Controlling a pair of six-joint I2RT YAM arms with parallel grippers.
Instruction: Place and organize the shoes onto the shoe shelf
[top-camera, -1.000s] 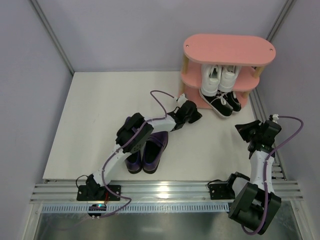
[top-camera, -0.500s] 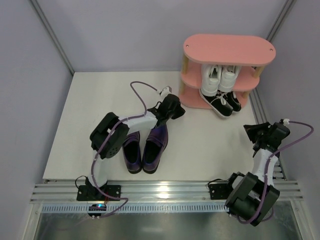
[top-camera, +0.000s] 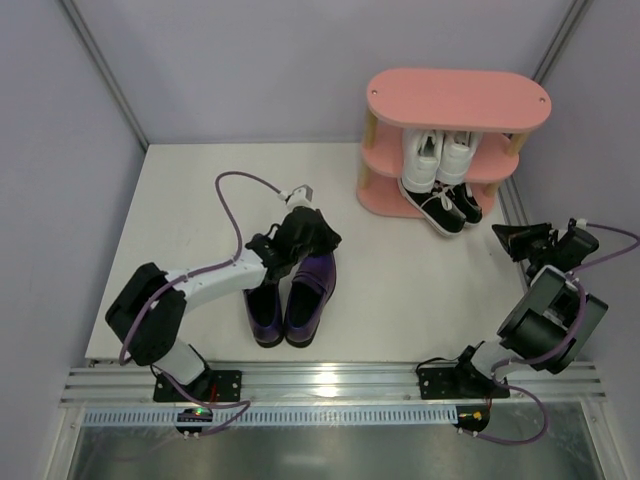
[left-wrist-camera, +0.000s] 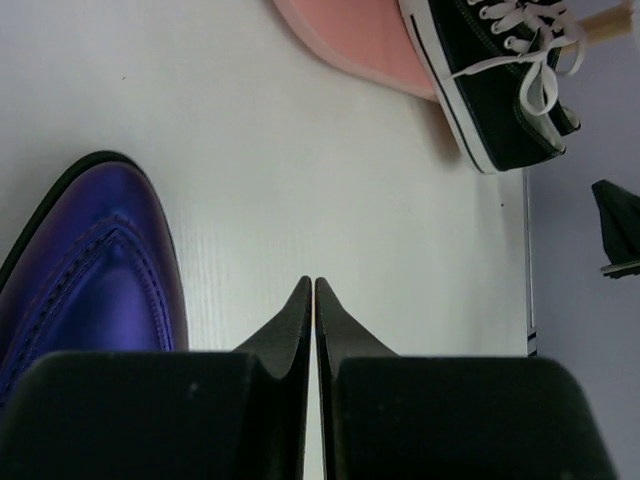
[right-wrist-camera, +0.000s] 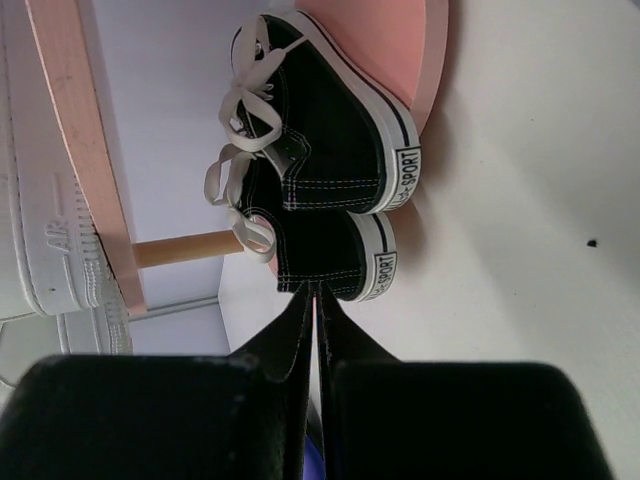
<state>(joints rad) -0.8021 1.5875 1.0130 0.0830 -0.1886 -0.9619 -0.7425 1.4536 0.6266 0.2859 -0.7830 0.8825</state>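
The pink shoe shelf stands at the back right. White sneakers sit on its middle board. Black sneakers sit on the bottom board, heels sticking out over its front edge. Both purple loafers lie side by side on the table, toes toward the shelf. My left gripper hovers shut and empty over the right loafer's toe, its tips aimed at bare table. My right gripper is shut and empty at the table's right edge, pointing at the black sneakers' heels.
Grey enclosure walls close in the left, back and right. An aluminium rail runs along the near edge, and another runs along the right edge by the right arm. Purple cables loop above both arms. A wooden post stands behind the black sneakers.
The left gripper has pulled back from the shelf's front, leftward and nearer, ending over the loafer toes. The right arm has swung out to the right edge. Both stayed shut.
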